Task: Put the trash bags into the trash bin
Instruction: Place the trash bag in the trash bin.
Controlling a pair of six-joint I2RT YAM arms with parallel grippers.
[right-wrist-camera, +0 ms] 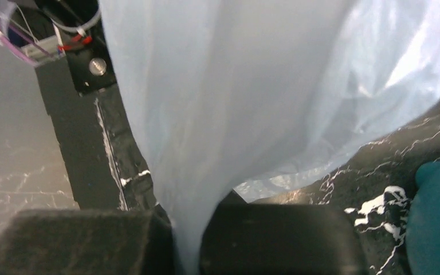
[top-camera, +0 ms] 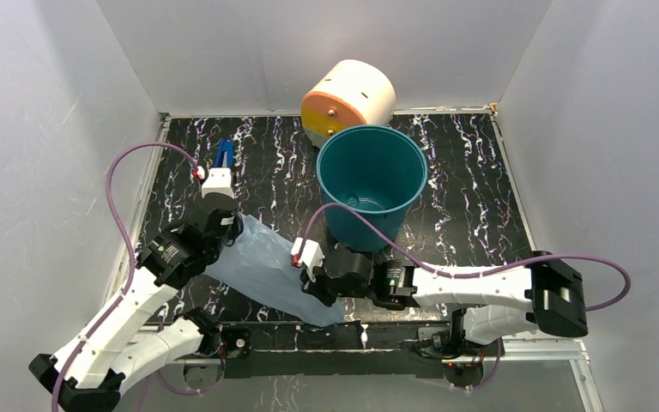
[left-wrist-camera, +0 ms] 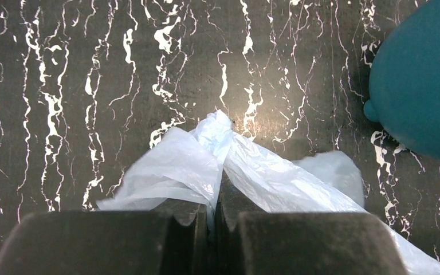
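The trash bag (top-camera: 262, 268), thin light-blue plastic, is held stretched above the black marbled table in front of the teal trash bin (top-camera: 369, 225). My left gripper (top-camera: 230, 227) is shut on the bag's far left edge. In the left wrist view the plastic (left-wrist-camera: 263, 172) bunches up between the closed jaws of that gripper (left-wrist-camera: 212, 212). My right gripper (top-camera: 316, 290) is shut on the bag's near right end. In the right wrist view the sheet (right-wrist-camera: 252, 86) funnels down between the closed fingers of the right gripper (right-wrist-camera: 186, 240). The bin stands upright and open, with nothing visible inside.
A cream-and-orange drum (top-camera: 347, 99) lies tipped behind the bin, touching its far rim. The bin's side shows at the right of the left wrist view (left-wrist-camera: 424, 86) and at the lower right of the right wrist view (right-wrist-camera: 438, 217). White walls enclose the table on three sides.
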